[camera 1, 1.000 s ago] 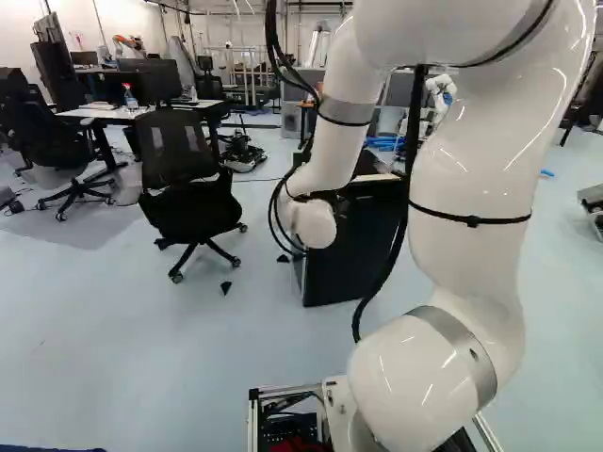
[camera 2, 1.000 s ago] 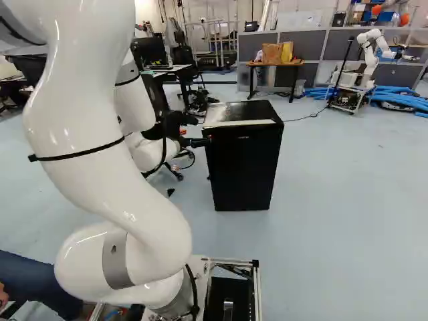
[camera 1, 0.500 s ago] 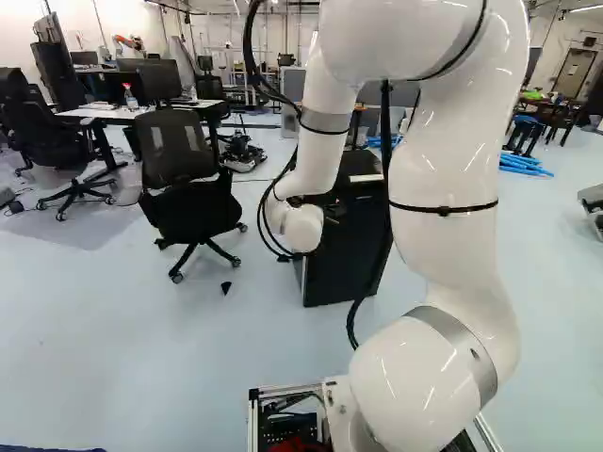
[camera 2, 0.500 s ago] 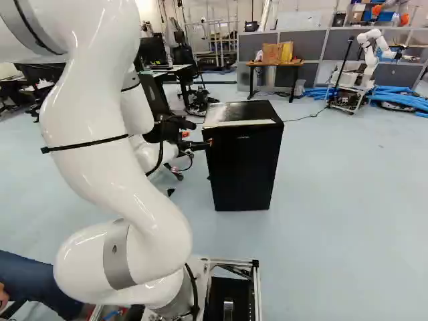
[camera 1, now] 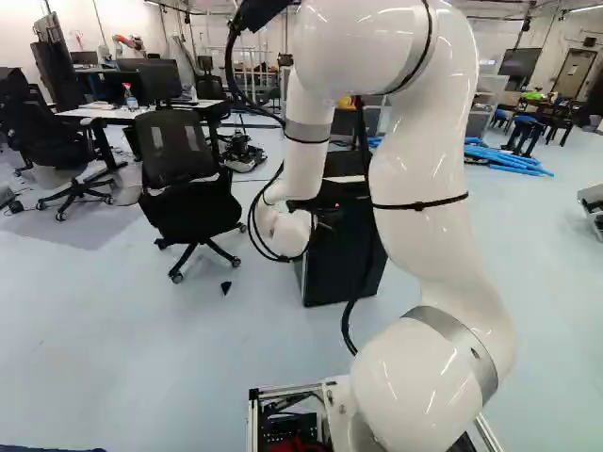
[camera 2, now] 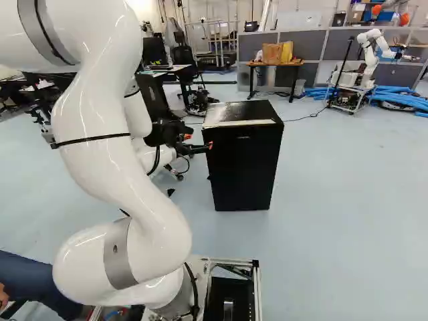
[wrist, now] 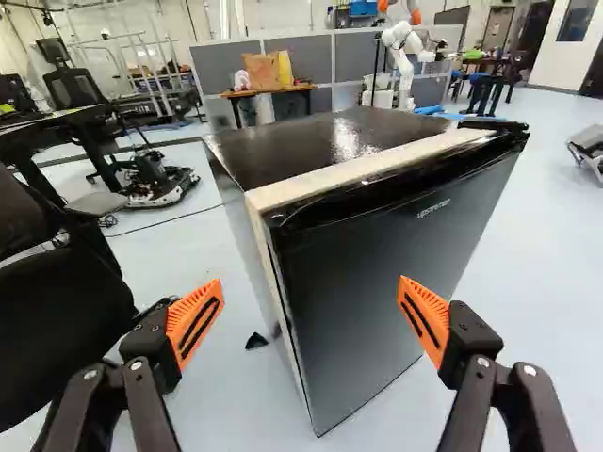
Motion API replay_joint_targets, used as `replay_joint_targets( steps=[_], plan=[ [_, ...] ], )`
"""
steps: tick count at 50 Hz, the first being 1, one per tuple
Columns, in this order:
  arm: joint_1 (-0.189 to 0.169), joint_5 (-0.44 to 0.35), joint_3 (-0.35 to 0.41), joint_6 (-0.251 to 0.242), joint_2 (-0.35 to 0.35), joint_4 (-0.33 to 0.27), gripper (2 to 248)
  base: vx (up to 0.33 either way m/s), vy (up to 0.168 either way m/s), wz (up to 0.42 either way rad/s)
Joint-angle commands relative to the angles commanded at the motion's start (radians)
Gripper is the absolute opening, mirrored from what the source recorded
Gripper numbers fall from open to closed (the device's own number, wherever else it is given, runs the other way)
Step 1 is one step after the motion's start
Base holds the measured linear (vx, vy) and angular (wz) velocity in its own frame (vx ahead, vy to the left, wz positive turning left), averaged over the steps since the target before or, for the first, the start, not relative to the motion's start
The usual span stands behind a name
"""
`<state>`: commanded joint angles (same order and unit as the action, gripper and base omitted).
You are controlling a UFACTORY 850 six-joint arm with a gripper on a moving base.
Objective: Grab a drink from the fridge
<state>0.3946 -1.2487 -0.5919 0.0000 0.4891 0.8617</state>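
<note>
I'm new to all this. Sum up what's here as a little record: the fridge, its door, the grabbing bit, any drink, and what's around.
fridge: black, standing on the floor
door: looks shut
end effector: open, near one front edge of the fridge; contact unclear
held: nothing
drink: none visible
nearby: black office chair
farther back: another white robot arm

Black fridge, white arm; orange pads
</note>
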Motion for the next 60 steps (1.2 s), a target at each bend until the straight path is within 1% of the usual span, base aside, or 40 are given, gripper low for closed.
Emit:
replay_joint_targets(
  steps=[17, 30, 44, 60],
  plan=[
    [0.029, -0.048, -0.039, 0.0, 0.026, 0.08, 247, 0.0, 0.0, 0.0],
    [0.044, -0.077, -0.073, 0.0, 0.048, 0.13, 247, 0.0, 0.0, 0.0],
    [0.045, -0.089, -0.116, 0.0, 0.076, 0.174, 247, 0.0, 0.0, 0.0],
    [0.037, -0.089, -0.166, 0.0, 0.107, 0.194, 247, 0.0, 0.0, 0.0]
  ],
)
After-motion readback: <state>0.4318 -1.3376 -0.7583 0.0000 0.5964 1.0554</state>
